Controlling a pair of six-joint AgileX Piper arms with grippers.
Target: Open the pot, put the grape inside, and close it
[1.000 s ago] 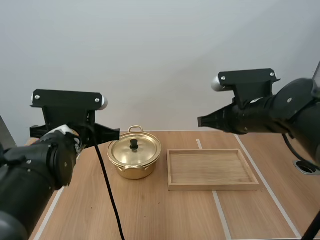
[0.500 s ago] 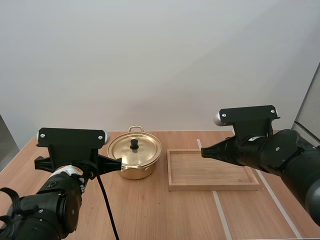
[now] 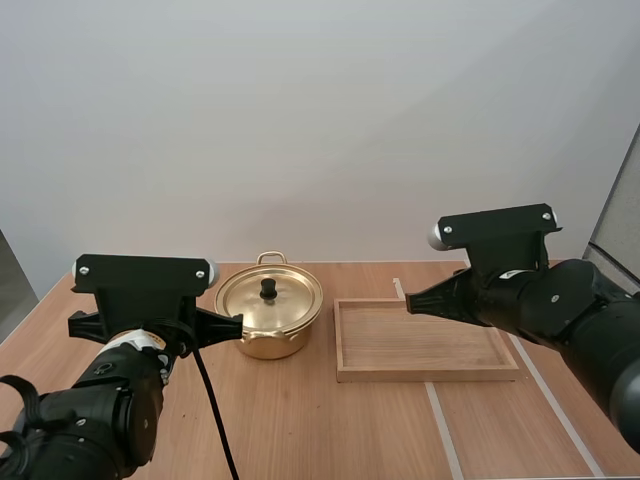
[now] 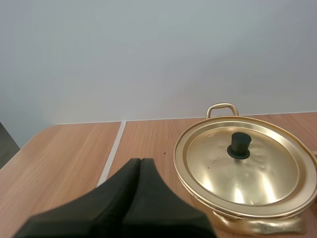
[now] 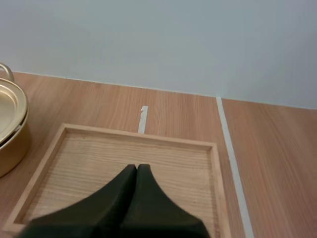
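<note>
Bright, even, diffuse light covers every view, with no hard-edged shadows. The lid (image 4: 270,163) carries pale streaks of glare (spread below its knob (image 4: 239,145)). The pot (image 3: 265,343) lays only a faint, soft shadow on the surface (image 3: 300,420). The left claw (image 4: 140,161) reads as flat black.

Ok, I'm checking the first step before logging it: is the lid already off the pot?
No, in the left wrist view the lid sits flat on the pot, its black knob pointing up.

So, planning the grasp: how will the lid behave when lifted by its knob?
The lid looks thin polished metal, so probably light and stiff. Its small black knob could slip from a pinch, letting it tilt.
</note>
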